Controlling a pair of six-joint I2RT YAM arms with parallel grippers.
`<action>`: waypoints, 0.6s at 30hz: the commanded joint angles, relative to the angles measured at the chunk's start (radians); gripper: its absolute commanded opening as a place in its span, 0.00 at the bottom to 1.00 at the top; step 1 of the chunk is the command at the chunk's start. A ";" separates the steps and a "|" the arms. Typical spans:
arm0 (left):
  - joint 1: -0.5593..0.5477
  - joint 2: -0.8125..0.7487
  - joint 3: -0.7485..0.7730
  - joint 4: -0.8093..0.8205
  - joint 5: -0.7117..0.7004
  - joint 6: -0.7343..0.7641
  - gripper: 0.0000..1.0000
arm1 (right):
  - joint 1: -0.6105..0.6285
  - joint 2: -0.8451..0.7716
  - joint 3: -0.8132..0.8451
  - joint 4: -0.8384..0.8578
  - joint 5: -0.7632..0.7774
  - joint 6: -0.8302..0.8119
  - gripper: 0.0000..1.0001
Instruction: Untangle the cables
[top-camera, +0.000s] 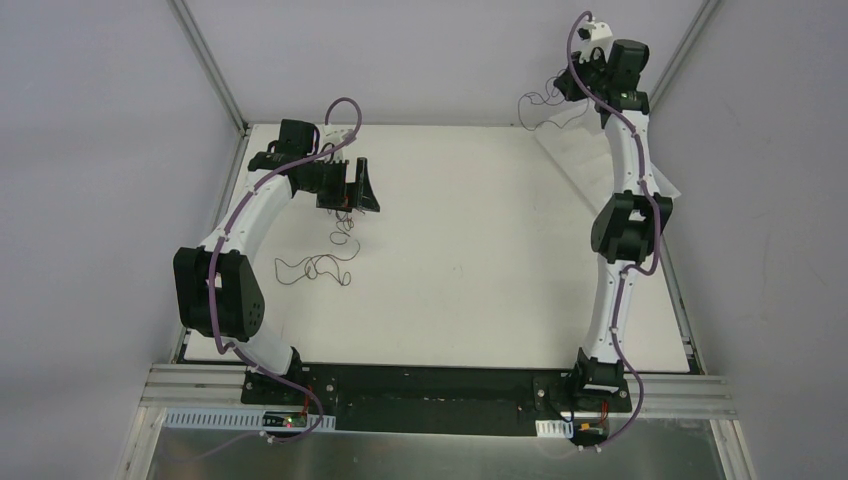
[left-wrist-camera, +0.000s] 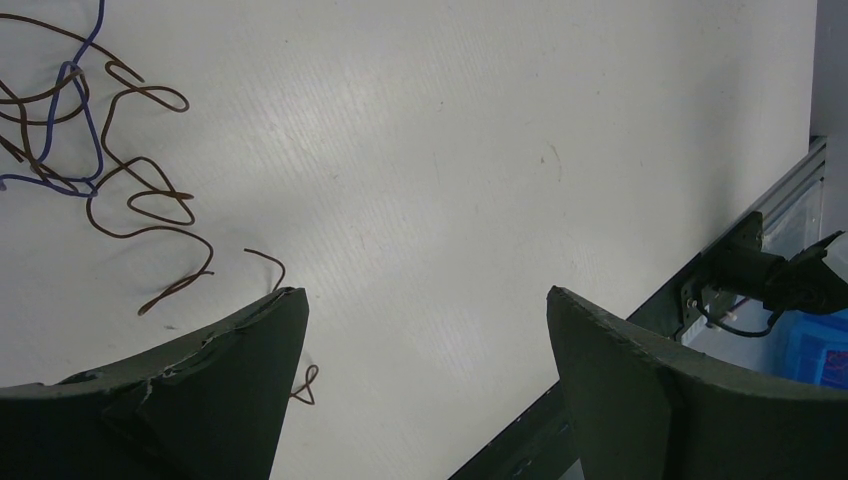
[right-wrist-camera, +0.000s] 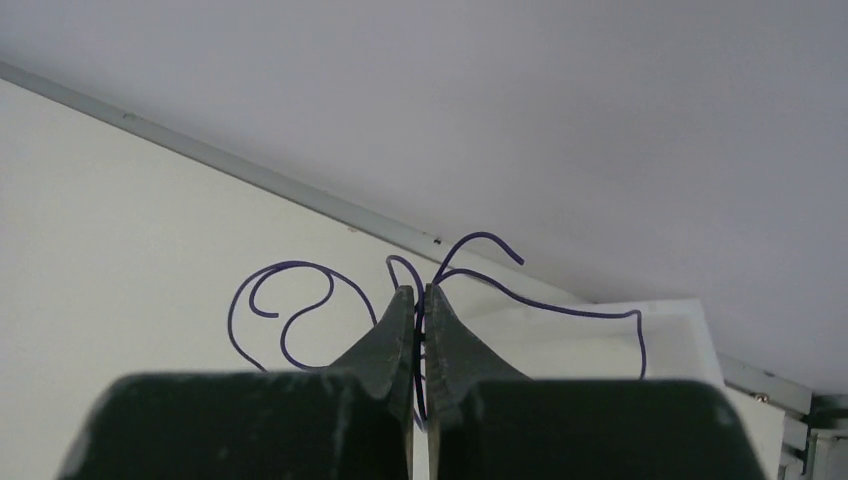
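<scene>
- Cables (top-camera: 318, 266) are lying in a loose tangle on the table (top-camera: 480, 250), near the left gripper (left-wrist-camera: 425, 300), whose fingers are standing spread wide and empty.
- The right gripper (right-wrist-camera: 420, 295) is pinching one bluish strand (right-wrist-camera: 290, 264) at the far right corner (well apart from the pile).
- The brown strands (left-wrist-camera: 178, 289) are looking light and springy, so pinching near a free end is probably going to work best.

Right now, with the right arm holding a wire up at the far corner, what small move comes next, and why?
Probably lower the right fingers and let go: they are shut on one blue wire, already clear of the tangle that lies by the open left fingers.
</scene>
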 joint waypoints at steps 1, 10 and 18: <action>-0.001 0.005 0.033 -0.023 0.007 0.014 0.93 | -0.023 0.075 0.063 0.122 -0.040 -0.090 0.00; 0.001 0.014 0.049 -0.066 -0.016 0.040 0.93 | -0.058 0.168 0.055 0.196 0.020 -0.219 0.00; 0.001 0.031 0.055 -0.080 -0.018 0.042 0.93 | -0.108 0.214 0.049 0.229 0.101 -0.226 0.00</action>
